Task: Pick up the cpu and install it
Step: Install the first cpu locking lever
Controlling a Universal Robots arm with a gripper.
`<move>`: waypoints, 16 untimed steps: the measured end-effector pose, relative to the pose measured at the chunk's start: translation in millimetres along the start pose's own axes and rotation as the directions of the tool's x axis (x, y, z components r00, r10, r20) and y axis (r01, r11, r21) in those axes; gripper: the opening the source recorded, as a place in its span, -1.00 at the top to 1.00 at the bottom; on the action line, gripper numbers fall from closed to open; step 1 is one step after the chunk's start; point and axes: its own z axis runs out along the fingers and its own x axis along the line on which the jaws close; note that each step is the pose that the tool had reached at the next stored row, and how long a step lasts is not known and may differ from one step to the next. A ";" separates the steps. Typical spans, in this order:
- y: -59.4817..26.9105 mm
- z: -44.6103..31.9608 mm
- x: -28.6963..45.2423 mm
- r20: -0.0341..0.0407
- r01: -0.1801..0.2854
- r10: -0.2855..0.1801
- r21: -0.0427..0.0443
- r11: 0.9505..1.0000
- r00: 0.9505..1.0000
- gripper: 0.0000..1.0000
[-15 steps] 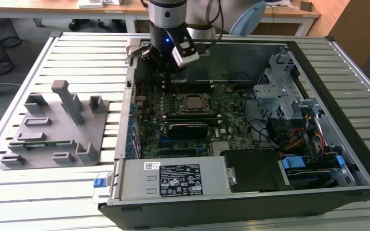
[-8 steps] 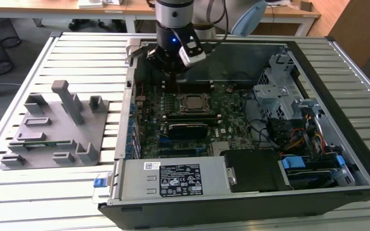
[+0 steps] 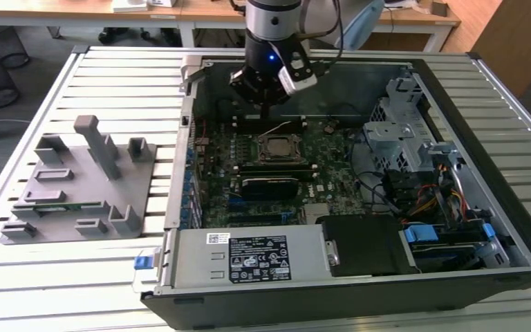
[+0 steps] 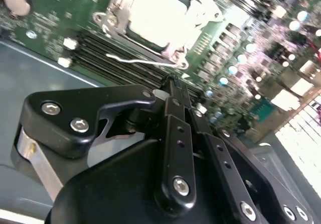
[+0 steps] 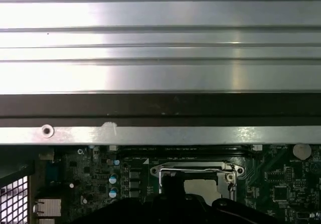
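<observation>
The arm hangs over an open computer case [image 3: 358, 173] that lies on its side on a slatted metal desk [image 3: 127, 76]. Its gripper [image 3: 265, 104] is inside the case, over the far part of the motherboard [image 3: 275, 187], just beyond the silver-framed socket [image 3: 278, 147].

In the second wrist view the fingers [image 4: 173, 103] stand pressed together into one narrow black stem, with no gap between them and nothing visibly held. Their tip points down just short of the socket frame, beside a thin wire lever [image 4: 143, 62] that slants away from the frame's edge.

The cpu [image 4: 160, 13] sits inside the socket: a pale, bright square within the metal frame in the second wrist view, and a light patch [image 5: 200, 185] inside the frame in the first wrist view. In the exterior view it shows as a lighter square in the middle of the socket [image 3: 278, 147]. Whether the frame is latched over it cannot be told.

On the desk toward the exterior view's left, well apart from the case, stands a grey holder [image 3: 81, 183] with upright posts and slots; a narrow green memory stick [image 3: 49, 206] lies in one slot. A black drive block [image 3: 367, 242] and bundled cables [image 3: 431, 200] fill the case's near corner on the exterior view's right.
</observation>
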 end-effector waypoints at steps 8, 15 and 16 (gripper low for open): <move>-6.7 2.9 -0.6 0.000 0.001 -0.001 -0.036 0.999 1.000 0.79; -6.9 6.3 -5.4 0.001 0.001 -0.001 -0.038 0.999 1.000 0.79; -6.8 6.7 -6.7 0.001 0.001 -0.001 -0.038 0.999 1.000 0.79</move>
